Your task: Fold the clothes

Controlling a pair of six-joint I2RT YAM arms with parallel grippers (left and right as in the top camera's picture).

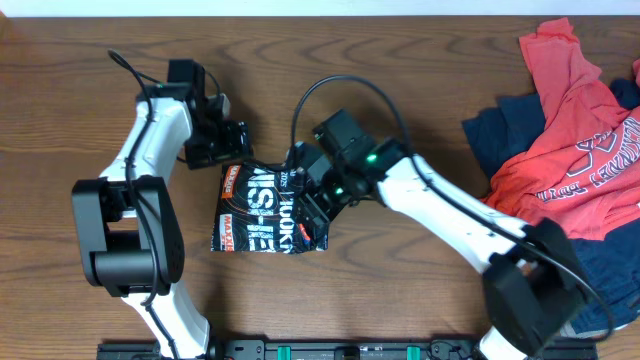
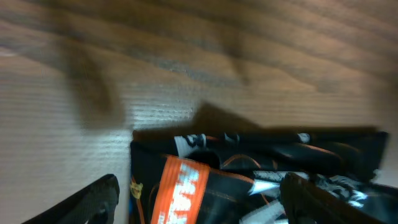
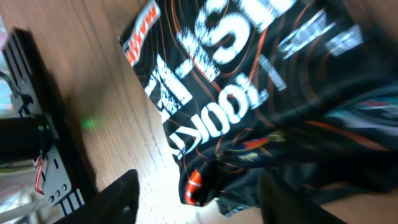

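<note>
The black jersey (image 1: 258, 210), with orange-red logos and white lettering, lies folded into a small rectangle at the table's middle. My left gripper (image 1: 228, 152) is at its far left corner. In the left wrist view its fingers (image 2: 205, 205) are wide open and straddle the jersey's edge (image 2: 249, 168) with the orange logo. My right gripper (image 1: 315, 200) is over the jersey's right edge. In the right wrist view its fingers (image 3: 205, 199) are open around a bunched fold of the jersey (image 3: 261, 93). A red tee (image 1: 580, 130) lies on a navy garment (image 1: 500, 135) at the far right.
The wooden table (image 1: 400, 300) carries a black rail (image 1: 350, 350) along its front edge, which also shows in the right wrist view (image 3: 37, 124). The pile of red and navy garments reaches the right edge. The right arm's cable (image 1: 340, 85) loops above the jersey.
</note>
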